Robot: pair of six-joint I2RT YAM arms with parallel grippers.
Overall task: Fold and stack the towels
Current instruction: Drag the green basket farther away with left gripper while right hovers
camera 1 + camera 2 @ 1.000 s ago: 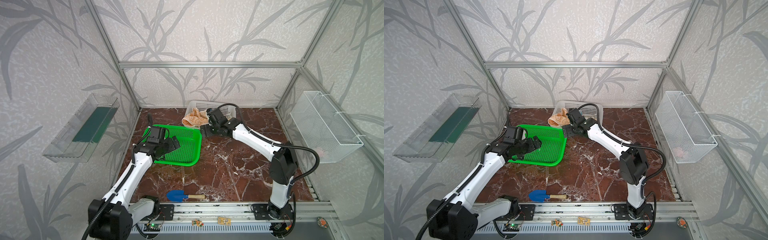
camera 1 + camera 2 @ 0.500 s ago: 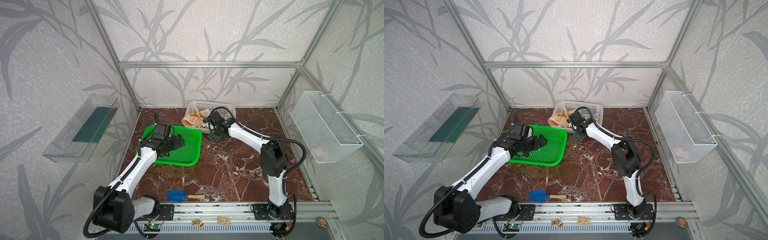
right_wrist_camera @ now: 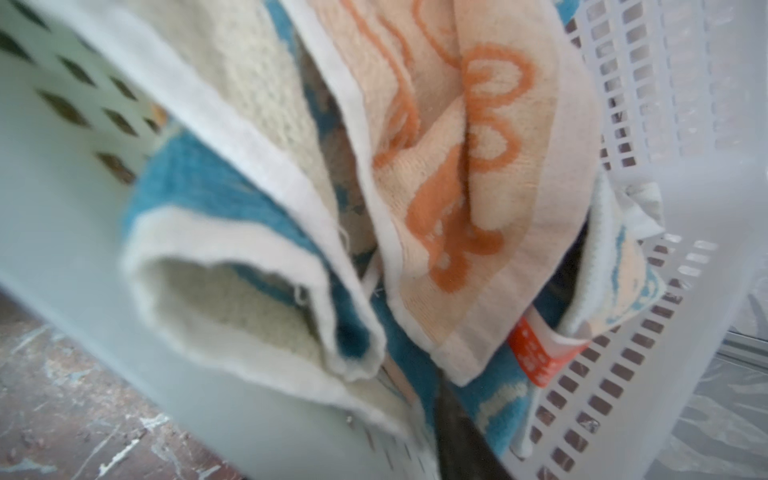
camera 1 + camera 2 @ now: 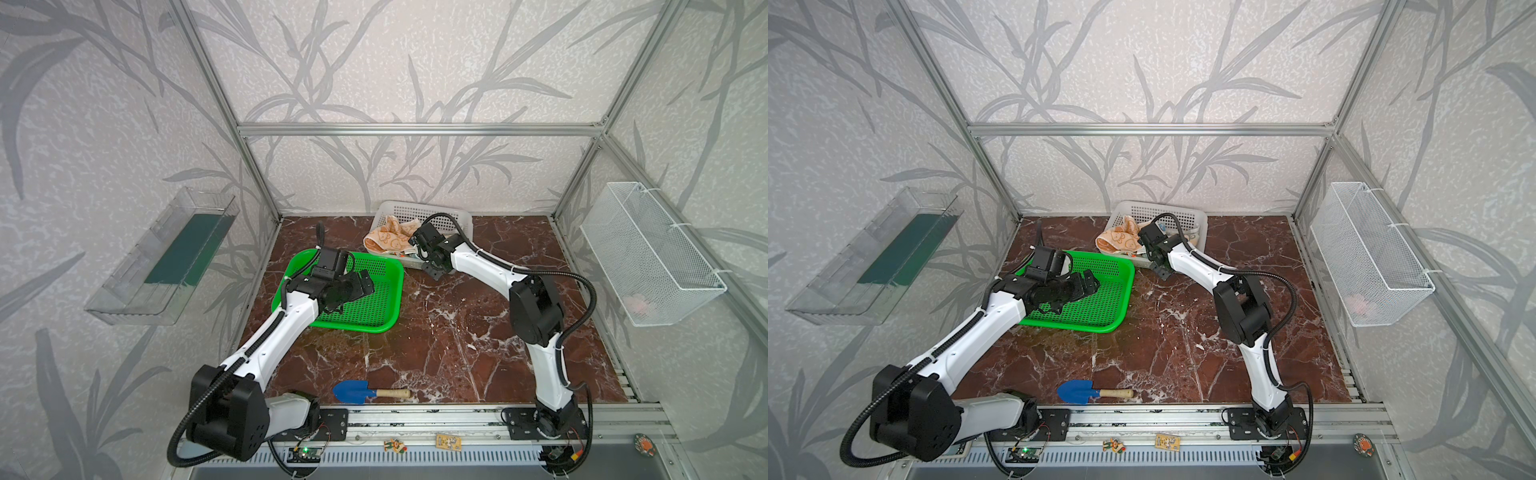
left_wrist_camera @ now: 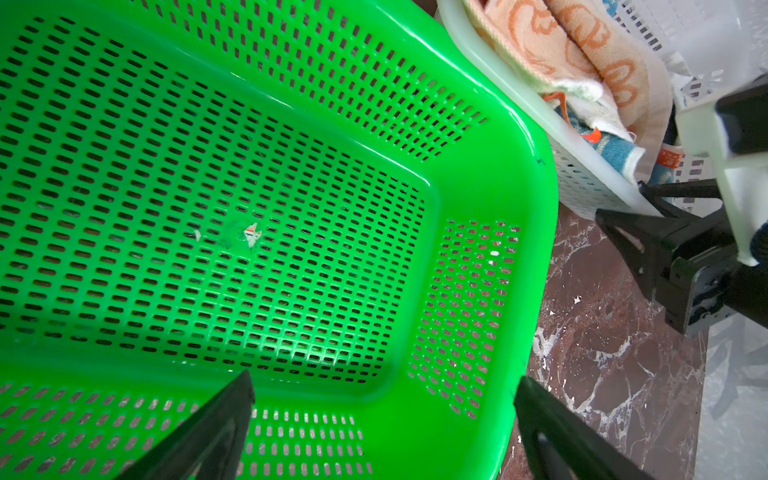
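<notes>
The towels lie crumpled in a white basket at the back. A cream towel with orange bunny faces hangs over its front rim. Under it lie a blue-and-cream towel and a cream one with pale blue marks. My right gripper is at the basket's front wall. One dark finger is inside among the towels and the other is hidden. My left gripper hangs open and empty over the green tray.
The green perforated tray sits left of centre, touching the basket. A blue trowel lies near the front edge. A wire basket hangs on the right wall and a clear bin on the left wall.
My right arm has folded inward and its gripper has come down onto the basket's front wall by the towels. My left gripper has drifted a little farther over the tray, still open.
</notes>
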